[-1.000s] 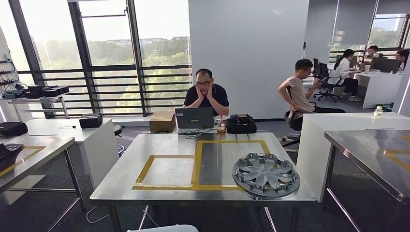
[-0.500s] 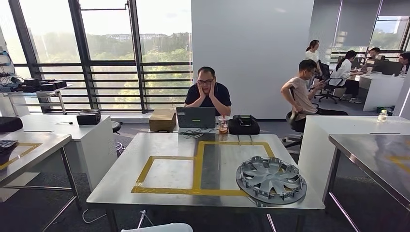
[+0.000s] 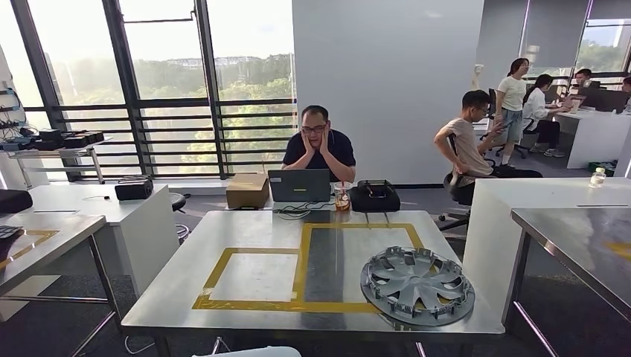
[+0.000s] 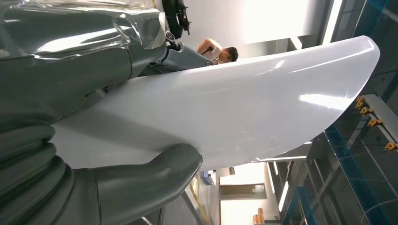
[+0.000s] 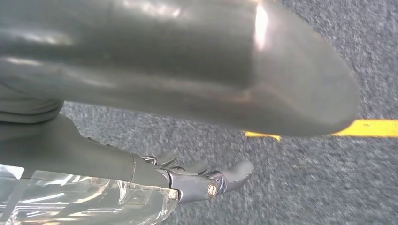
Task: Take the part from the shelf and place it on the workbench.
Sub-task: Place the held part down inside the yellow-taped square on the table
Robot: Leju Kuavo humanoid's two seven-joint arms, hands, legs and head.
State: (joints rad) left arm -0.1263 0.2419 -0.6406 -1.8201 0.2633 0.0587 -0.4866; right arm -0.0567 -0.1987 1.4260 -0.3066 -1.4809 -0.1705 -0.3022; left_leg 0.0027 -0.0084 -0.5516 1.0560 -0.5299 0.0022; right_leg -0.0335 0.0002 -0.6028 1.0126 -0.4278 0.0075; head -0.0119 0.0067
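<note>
1. Part (image 3: 249,351), white and smooth, peeks in at the lower edge of the head view, just short of the steel workbench (image 3: 245,223). A silver wheel cover (image 3: 417,285) lies on the bench's right near corner, overlapping the yellow tape outline (image 3: 298,305). A person (image 3: 318,149) sits behind a laptop (image 3: 299,184) at the far edge.
2. Left wrist view: the left hand (image 4: 84,140) grips the white part (image 4: 244,112), thumb under it, fingers over its top.
3. Right wrist view: the right hand (image 5: 155,154) hangs over grey carpet (image 5: 305,187) beside a yellow floor line (image 5: 371,127), fingers loosely apart, holding nothing.
</note>
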